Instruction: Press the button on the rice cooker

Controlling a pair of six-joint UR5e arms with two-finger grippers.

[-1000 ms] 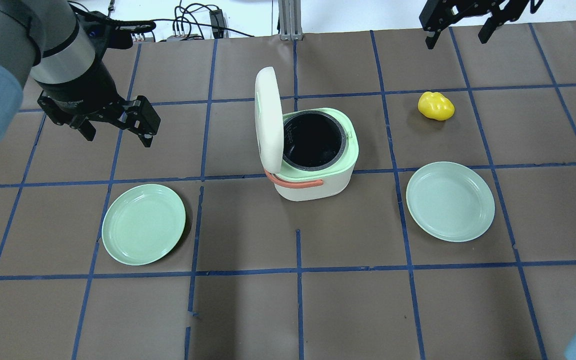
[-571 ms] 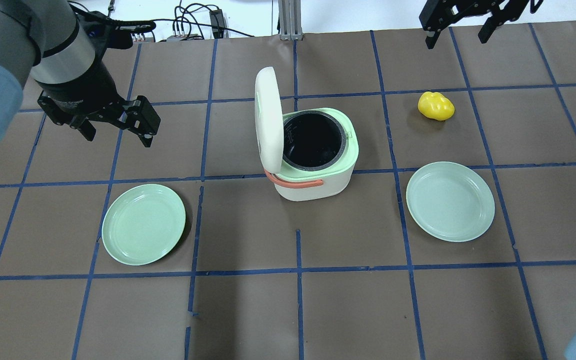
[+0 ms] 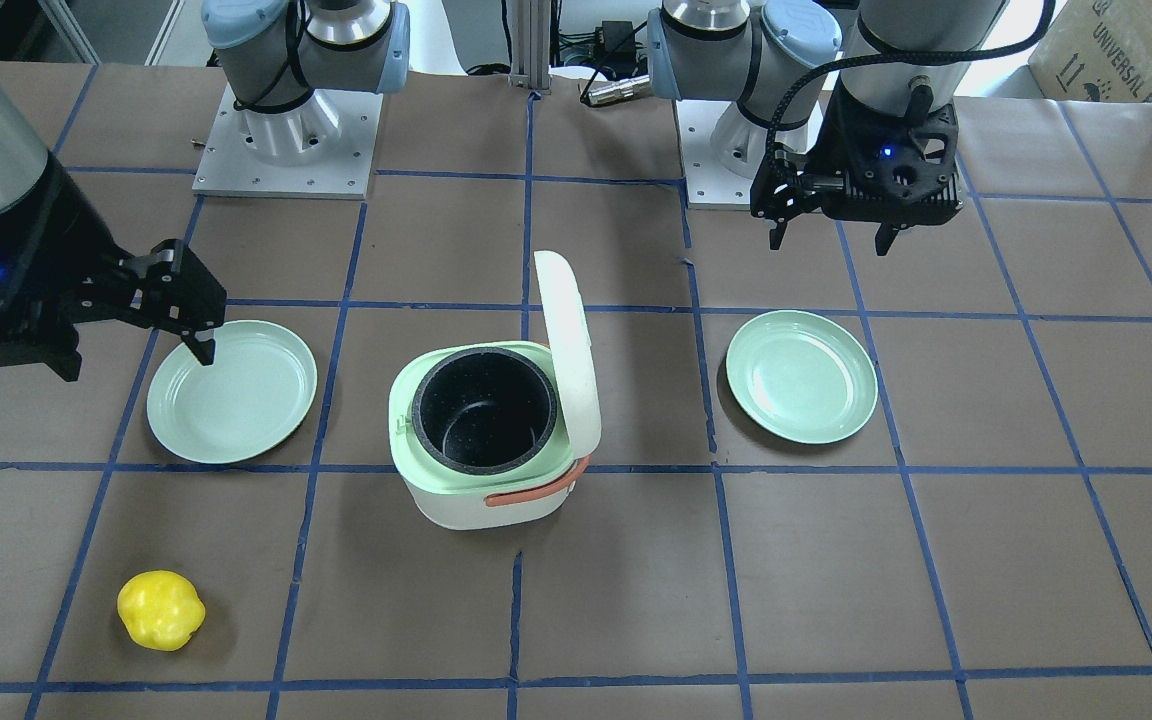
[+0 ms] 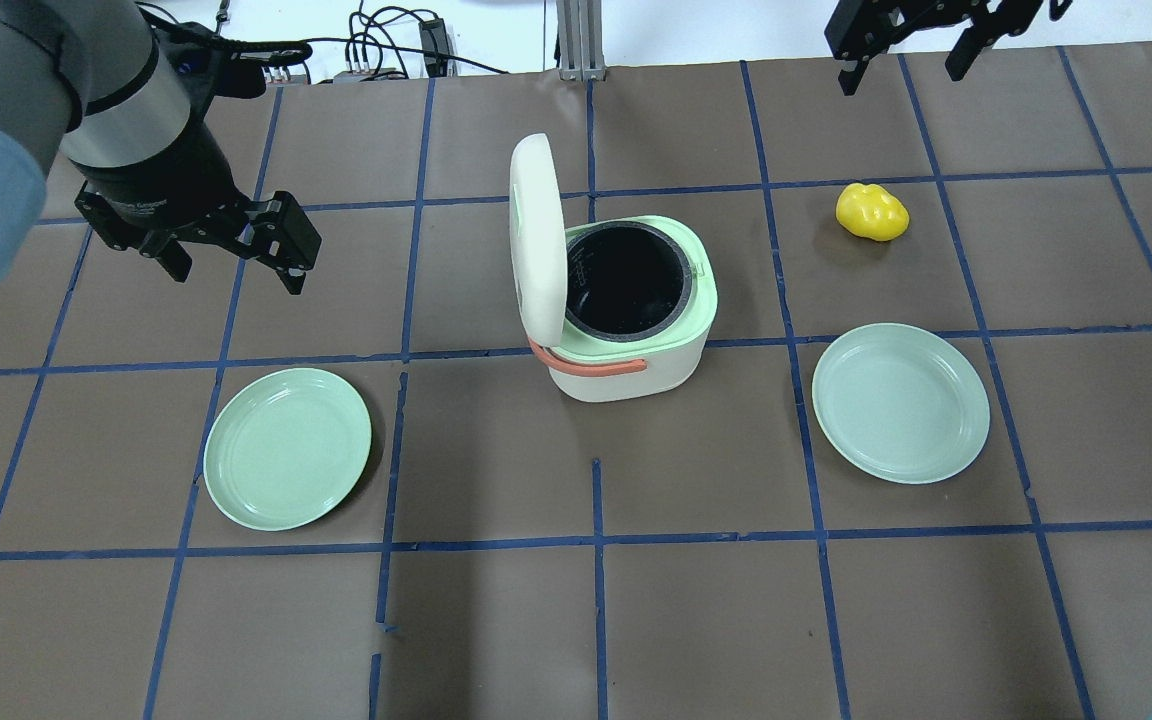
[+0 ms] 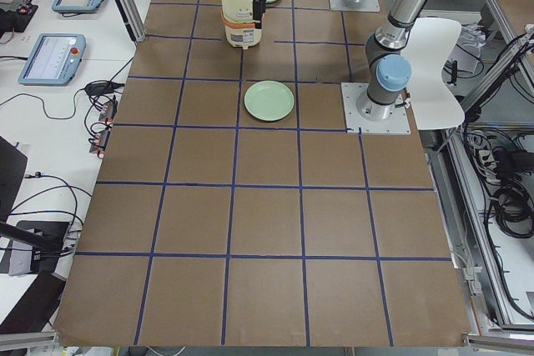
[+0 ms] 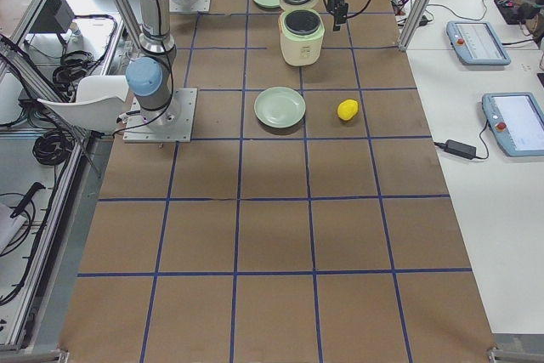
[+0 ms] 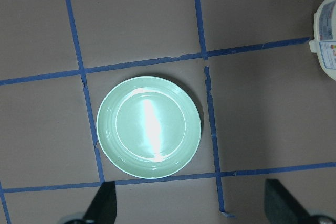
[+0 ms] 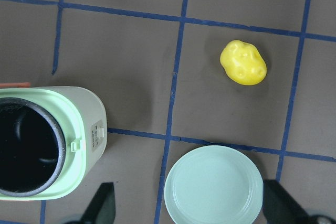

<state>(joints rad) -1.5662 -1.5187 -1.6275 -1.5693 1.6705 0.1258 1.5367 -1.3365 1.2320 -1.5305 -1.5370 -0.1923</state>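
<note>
The white rice cooker (image 4: 636, 375) stands mid-table with its lid (image 4: 534, 240) swung up. The black inner pot (image 4: 626, 280), mint rim and orange handle (image 4: 591, 366) show. It also shows in the front view (image 3: 476, 500) and the right wrist view (image 8: 63, 145); its lid edge shows in the left wrist view (image 7: 326, 35). My left gripper (image 4: 234, 272) is open and empty, hovering left of the cooker above the table. My right gripper (image 4: 901, 78) is open and empty, high at the far right, well away from the cooker.
A pale green plate (image 4: 287, 448) lies front left and another (image 4: 901, 402) lies front right of the cooker. A yellow lumpy object (image 4: 872, 212) lies to the cooker's far right. Cables and a post stand at the table's far edge.
My right gripper has shifted slightly to the left. The left arm and the cooker have not moved.
</note>
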